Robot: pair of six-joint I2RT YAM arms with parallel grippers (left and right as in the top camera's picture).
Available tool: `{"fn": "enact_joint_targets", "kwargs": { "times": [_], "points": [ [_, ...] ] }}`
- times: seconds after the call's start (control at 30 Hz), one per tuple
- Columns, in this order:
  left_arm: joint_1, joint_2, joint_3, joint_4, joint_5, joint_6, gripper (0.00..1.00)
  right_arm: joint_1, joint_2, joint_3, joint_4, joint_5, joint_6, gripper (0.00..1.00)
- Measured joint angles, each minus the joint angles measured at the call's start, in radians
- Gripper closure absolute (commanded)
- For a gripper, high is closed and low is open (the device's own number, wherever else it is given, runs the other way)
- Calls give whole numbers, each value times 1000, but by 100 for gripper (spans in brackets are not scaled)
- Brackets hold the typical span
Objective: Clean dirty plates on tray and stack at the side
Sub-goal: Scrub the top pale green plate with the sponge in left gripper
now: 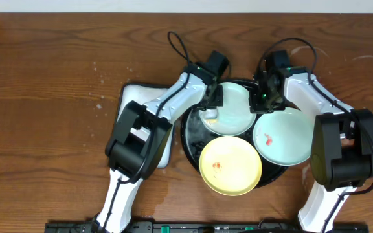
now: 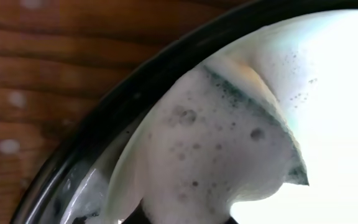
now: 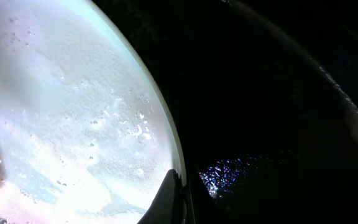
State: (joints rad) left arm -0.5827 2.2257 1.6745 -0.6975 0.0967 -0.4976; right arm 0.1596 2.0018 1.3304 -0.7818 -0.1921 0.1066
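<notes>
Three plates lie on the black tray [image 1: 190, 139]. At the back is a foamy mint-green plate [image 1: 235, 103], at the right a mint-green plate [image 1: 283, 139] with a red stain, and at the front a yellow plate [image 1: 230, 165] with red stains. My left gripper [image 1: 210, 111] is shut on a foam-covered green sponge [image 2: 229, 143], which presses on the back plate's left edge [image 2: 340, 93] just inside the tray rim [image 2: 104, 118]. My right gripper [image 1: 261, 98] is shut on that plate's right rim. In the right wrist view one of its fingers [image 3: 169, 194] lies on the wet plate [image 3: 73, 112].
A white rectangular dish [image 1: 132, 97] sits left of the tray, partly under the left arm. The brown wooden table [image 1: 44, 97] extends to the left and behind. Water drops glint on the tray floor [image 3: 229, 174].
</notes>
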Motion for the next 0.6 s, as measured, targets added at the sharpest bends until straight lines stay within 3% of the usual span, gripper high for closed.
{"fn": "enact_joint_targets", "kwargs": {
  "times": [0.13, 0.6],
  "points": [
    [-13, 6, 10, -5, -9, 8, 93, 3, 0, 0, -3, -2, 0, 99],
    [-128, 25, 15, 47, 259, -133, 92, 2, 0, 0, -14, 6, 1, 99]
  ]
}}
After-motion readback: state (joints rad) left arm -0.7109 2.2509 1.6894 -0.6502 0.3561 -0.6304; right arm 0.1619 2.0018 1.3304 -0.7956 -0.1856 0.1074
